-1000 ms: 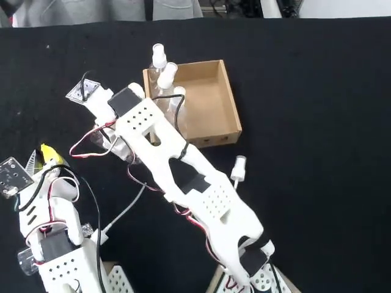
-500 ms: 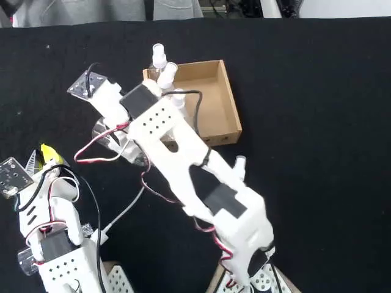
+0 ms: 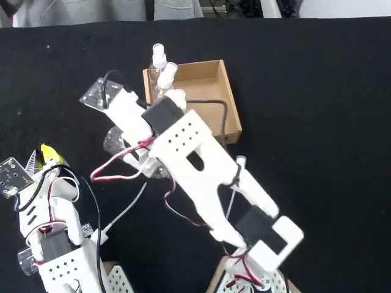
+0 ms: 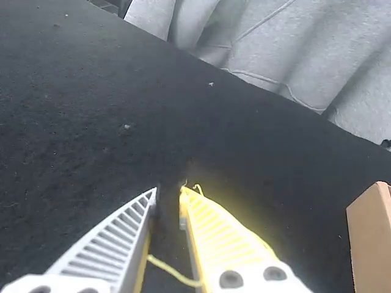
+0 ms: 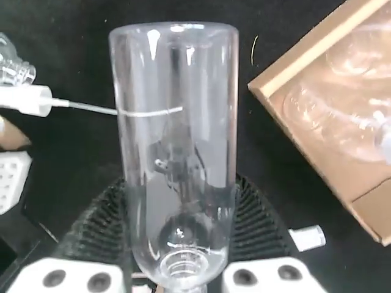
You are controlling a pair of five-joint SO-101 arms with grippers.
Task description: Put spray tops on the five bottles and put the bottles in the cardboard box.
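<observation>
Three capped bottles [image 3: 166,74] seem to stand in the cardboard box [image 3: 211,82]. Just beside the box, the right gripper [image 5: 180,210] clamps a bottle without top [image 5: 174,104]. A spray top [image 3: 239,163] lies near the box. The left gripper [image 4: 168,194] is nearly closed and empty.

clear bottle [image 5: 174,152] — capless, near cardboard box [image 3: 208,82] | capped bottles [image 3: 166,73] — inside

Two white plastic arms at work: the right arm [image 3: 183,137] wears shells pierced with rows of small holes, black motor blocks [image 3: 165,114] and loose red, black and white wires [image 3: 122,163]; the left arm [image 3: 64,268] matches. The left gripper [image 4: 168,194] pairs a grey ribbed finger [image 4: 116,244] with a yellow one; the right gripper [image 5: 180,210] has black ribbed pads [image 5: 259,213].
</observation>
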